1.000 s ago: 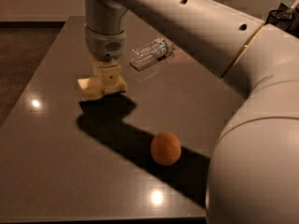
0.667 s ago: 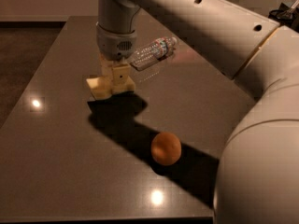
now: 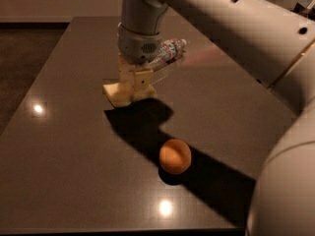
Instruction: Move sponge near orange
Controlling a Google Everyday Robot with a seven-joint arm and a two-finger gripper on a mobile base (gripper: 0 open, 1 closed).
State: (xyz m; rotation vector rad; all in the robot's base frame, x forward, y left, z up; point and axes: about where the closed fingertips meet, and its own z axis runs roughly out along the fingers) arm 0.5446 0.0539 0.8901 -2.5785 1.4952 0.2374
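The pale yellow sponge (image 3: 114,93) is held between my cream gripper fingers, low over the dark table, left of centre. My gripper (image 3: 132,88) points straight down and is shut on the sponge; its fingers cover the sponge's right part. The orange (image 3: 175,156) sits on the table nearer the front, to the right of and below the gripper in the picture, roughly one sponge-and-a-half's length away. The arm's shadow lies between the sponge and the orange.
A clear plastic bottle (image 3: 167,51) lies on its side just behind the gripper. The dark table (image 3: 59,146) has its left edge next to brown floor (image 3: 19,63). My large white arm fills the right side and upper right.
My gripper has moved to the right with the sponge in it, closer to the orange. The orange and the bottle have not moved.
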